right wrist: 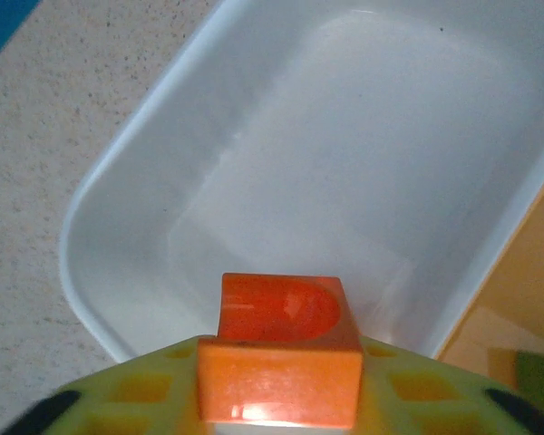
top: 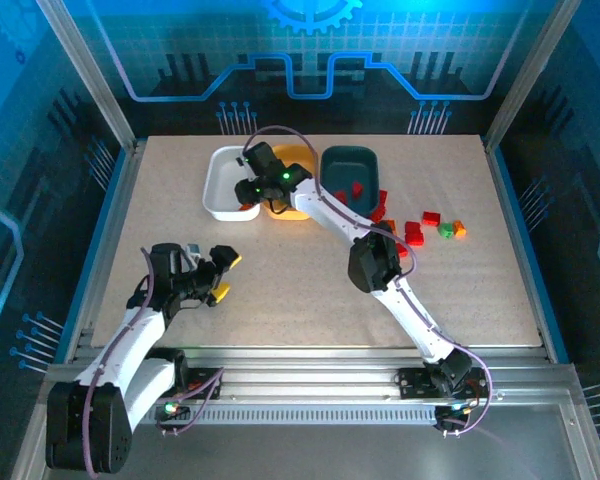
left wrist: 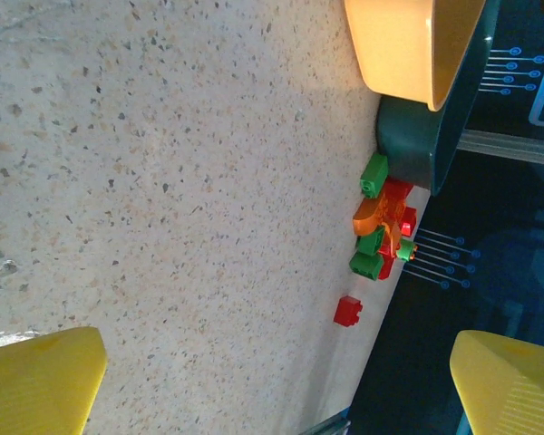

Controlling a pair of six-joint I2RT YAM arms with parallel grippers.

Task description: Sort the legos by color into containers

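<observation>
Your right gripper (top: 250, 196) reaches far across the table (top: 280, 290) and hangs over the white tray (top: 213, 172). In the right wrist view, an orange brick (right wrist: 281, 358) sits right at its yellow fingertips (right wrist: 118, 403), above the near end of the white tray. You cannot tell if the fingers are squeezing the brick or not.

Your left gripper (top: 224, 276) is low over the left side of the table, well apart from the trays. Its two yellow fingers are spread wide and it grips nothing.

You have three trays side by side at the far edge of the table. The white tray is on the left. The orange-yellow tray (top: 296, 212) is in the middle, partly hidden by the right arm (top: 375, 265). The dark teal tray (top: 326, 166) is on the right. A few red bricks (top: 355, 190) lie inside the dark teal tray.

More bricks lie loose on the table. A red one (top: 380, 207) and an orange one (top: 388, 226) sit just beside the dark teal tray. Further right you see two more red ones (top: 414, 234), then a green brick (top: 445, 231) and a small orange brick (top: 460, 229) close together.

In the left wrist view, a little pile (left wrist: 381, 231) of green, red and orange bricks lies next to the dark teal tray. One red brick (left wrist: 348, 311) sits alone near the pile.
</observation>
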